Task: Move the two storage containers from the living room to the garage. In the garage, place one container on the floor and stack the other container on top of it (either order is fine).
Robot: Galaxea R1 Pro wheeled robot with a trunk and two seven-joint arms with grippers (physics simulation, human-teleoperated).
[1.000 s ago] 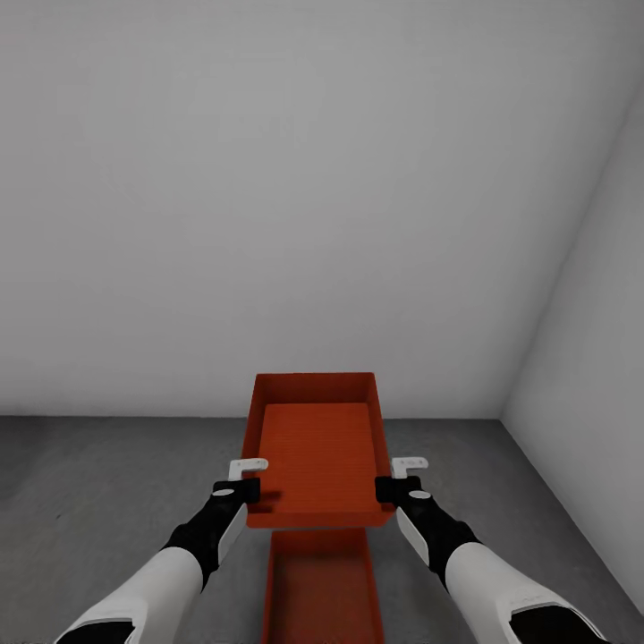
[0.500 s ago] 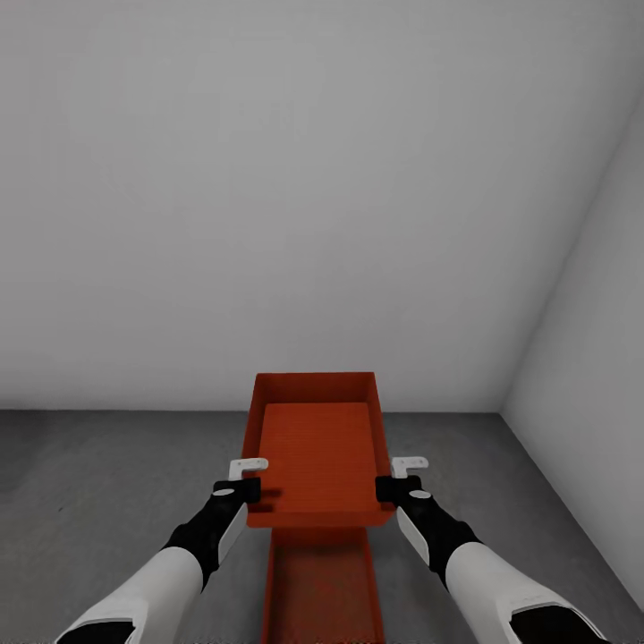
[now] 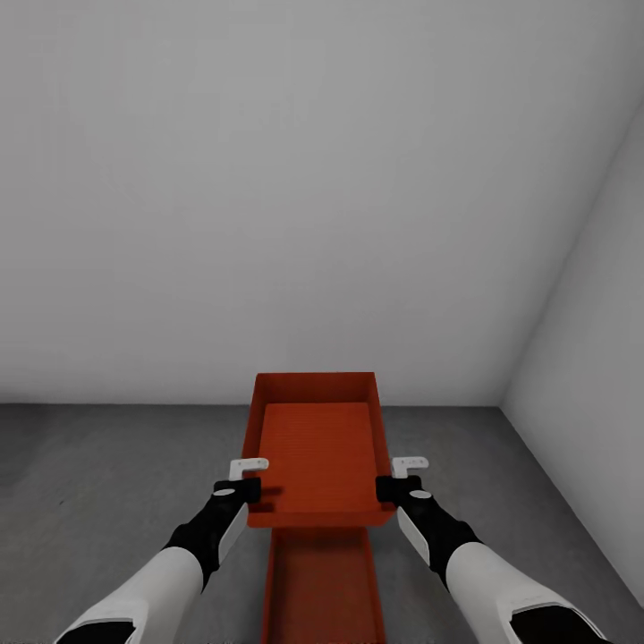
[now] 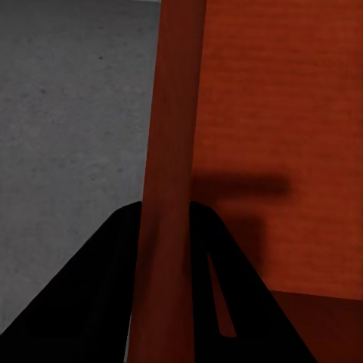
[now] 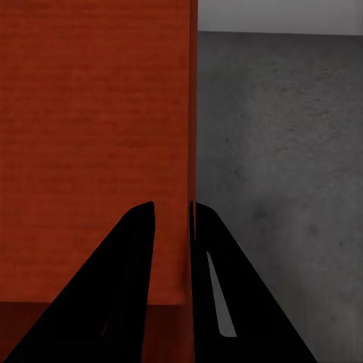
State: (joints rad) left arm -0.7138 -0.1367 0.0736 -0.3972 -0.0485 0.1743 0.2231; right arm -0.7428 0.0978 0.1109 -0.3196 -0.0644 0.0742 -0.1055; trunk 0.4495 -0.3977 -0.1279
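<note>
The line where the floor (image 3: pixel 107 483) meets the back wall (image 3: pixel 295 179) sits higher in the head view than a second ago, so more floor shows beyond the held bin (image 3: pixel 317 447); that reads as a shift of the camera, not of the things; against the arms, the held bin shows no shift that can be made out, while the lower bin has shifted slightly up the view.
</note>
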